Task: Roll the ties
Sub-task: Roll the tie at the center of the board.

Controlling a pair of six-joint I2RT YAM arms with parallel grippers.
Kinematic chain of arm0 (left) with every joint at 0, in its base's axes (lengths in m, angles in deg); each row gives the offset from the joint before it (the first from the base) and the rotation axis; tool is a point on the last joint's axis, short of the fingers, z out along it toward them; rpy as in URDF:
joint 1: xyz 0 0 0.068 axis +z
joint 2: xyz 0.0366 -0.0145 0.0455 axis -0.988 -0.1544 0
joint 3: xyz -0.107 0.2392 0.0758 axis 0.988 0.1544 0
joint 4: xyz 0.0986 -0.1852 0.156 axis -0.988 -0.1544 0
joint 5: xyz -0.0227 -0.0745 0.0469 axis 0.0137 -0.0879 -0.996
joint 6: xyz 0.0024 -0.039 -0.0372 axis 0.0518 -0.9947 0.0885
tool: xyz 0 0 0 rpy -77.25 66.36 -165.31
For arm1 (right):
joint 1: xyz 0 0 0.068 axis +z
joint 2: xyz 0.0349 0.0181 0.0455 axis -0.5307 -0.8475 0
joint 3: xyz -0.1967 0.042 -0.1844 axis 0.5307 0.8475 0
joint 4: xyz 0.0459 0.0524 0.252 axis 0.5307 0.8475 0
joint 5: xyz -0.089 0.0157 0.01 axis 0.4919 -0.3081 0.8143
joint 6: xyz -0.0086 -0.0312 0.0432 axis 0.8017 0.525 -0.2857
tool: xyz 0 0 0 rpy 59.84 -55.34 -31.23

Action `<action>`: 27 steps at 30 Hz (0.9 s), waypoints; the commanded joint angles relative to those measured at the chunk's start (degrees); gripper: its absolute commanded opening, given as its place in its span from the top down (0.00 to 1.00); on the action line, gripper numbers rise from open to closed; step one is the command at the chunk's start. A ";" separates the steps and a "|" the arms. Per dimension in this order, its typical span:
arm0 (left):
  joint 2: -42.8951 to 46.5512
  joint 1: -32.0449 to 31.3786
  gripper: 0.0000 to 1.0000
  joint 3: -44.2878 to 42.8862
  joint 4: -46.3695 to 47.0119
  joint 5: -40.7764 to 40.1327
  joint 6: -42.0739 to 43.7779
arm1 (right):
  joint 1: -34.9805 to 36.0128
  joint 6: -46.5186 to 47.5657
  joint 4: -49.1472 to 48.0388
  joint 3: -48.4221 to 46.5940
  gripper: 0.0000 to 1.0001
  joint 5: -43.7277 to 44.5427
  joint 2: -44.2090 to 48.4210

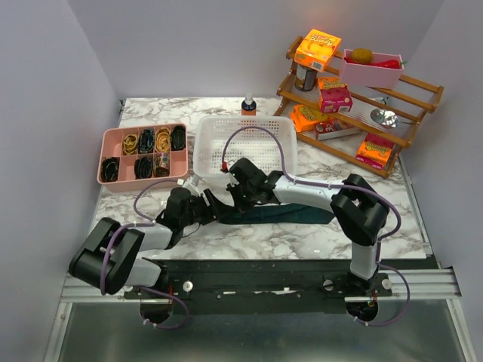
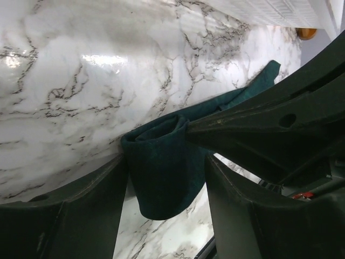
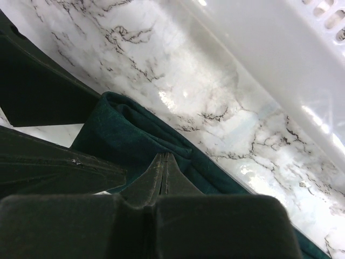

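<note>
Two claws meet before the white basket [image 1: 211, 167]: left claw [image 2: 164, 162] spread astride the tie [image 1: 302, 213] at its rolled end, right claw [image 3: 163, 159] pressed together there. Its length trails rightward along the basket's front.

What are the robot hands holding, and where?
The tie, at its folded end: the shut right gripper pokes into the fold and the left gripper straddles it. A firm grip cannot be told.

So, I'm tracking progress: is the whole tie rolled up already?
No, only the left end of the tie is curled up; a long stretch lies flat on the table.
</note>
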 commanded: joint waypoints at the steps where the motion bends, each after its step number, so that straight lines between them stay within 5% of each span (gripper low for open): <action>1: -4.88 -0.42 0.35 1.84 8.41 2.34 -1.43 | -0.63 0.62 -0.73 1.69 0.99 1.53 -1.03; 5: -11.02 -0.42 0.45 3.33 18.34 4.45 -4.32 | -1.07 0.27 -1.34 2.39 0.99 1.26 -0.68; 9: -15.08 -0.42 0.68 4.56 27.66 6.21 -6.70 | -1.42 -0.08 -1.52 2.83 0.99 1.18 -0.24; 12: -15.35 -0.42 0.68 4.56 29.00 5.77 -7.32 | -1.34 -0.17 -1.61 2.92 0.99 1.35 0.73; 27: 4.16 -3.05 0.71 -7.29 -18.88 -7.66 11.39 | -1.51 -0.35 -1.52 3.89 0.99 -1.19 4.42</action>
